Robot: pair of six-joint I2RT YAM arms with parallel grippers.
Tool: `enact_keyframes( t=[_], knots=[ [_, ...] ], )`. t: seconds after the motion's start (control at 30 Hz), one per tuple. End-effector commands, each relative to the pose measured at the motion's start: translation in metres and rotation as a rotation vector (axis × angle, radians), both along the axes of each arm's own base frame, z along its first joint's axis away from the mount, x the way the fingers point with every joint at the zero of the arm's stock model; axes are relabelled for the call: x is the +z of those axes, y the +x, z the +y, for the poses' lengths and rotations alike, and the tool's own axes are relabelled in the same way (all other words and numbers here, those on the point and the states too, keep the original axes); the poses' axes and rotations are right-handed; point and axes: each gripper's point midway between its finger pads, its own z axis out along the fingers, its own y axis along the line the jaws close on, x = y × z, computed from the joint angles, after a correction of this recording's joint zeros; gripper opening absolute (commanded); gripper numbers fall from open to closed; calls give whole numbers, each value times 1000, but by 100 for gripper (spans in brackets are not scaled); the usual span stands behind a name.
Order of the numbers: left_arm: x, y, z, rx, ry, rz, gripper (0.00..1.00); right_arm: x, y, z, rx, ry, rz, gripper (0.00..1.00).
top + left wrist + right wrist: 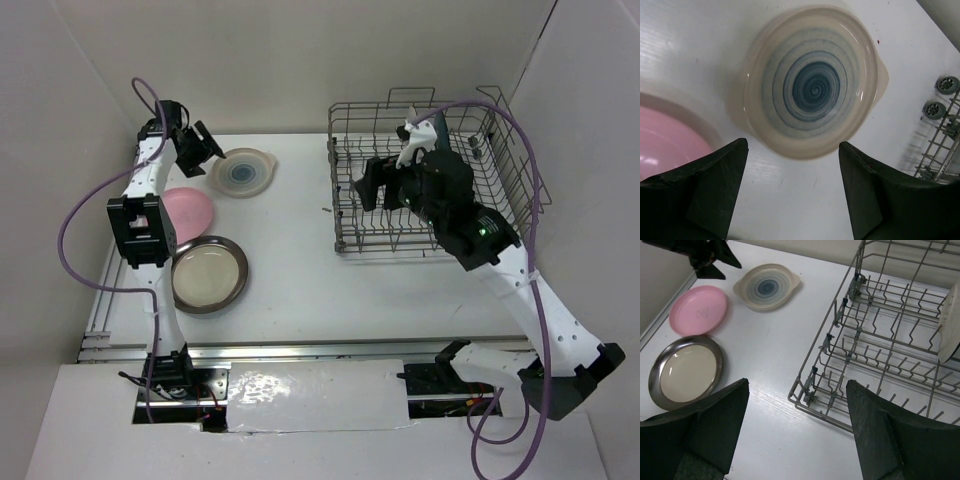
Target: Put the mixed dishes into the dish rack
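Note:
The cream plate with blue centre lies flat at the back left; it also shows in the left wrist view and the right wrist view. My left gripper is open and empty, just short of that plate's near rim. The pink plate and the brown-rimmed cream plate lie in front of it. The grey wire dish rack stands at the right. My right gripper is open and empty over the rack's left front corner. A pale plate stands upright in the rack.
A dark plate edge shows behind my right arm at the back of the rack, mostly hidden. White walls close off the back and both sides. The rack's wheels show at the right of the left wrist view. The table's near edge is a metal rail.

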Motion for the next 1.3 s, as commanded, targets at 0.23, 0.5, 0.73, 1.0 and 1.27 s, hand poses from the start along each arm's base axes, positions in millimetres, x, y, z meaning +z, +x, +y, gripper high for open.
enact_keyframes(
  t=[0.23, 0.5, 0.73, 1.0, 1.27],
  knots=[
    [2, 71, 21, -79, 131, -236, 88, -30, -18, 5, 19, 4, 69, 85],
    [-40, 64, 33, -43, 58, -128, 85, -48, -11, 4, -29, -78, 103, 85],
    [-61, 51, 25, -84, 23, -62, 79, -34, -9, 11, -14, -50, 77, 85],
    [-75, 40, 8, -110, -30, -9, 72, -28, -8, 19, 3, -37, 76, 85],
    [-86, 16, -10, -98, -60, 75, 61, -26, -8, 14, -23, -34, 68, 86]
  ],
)
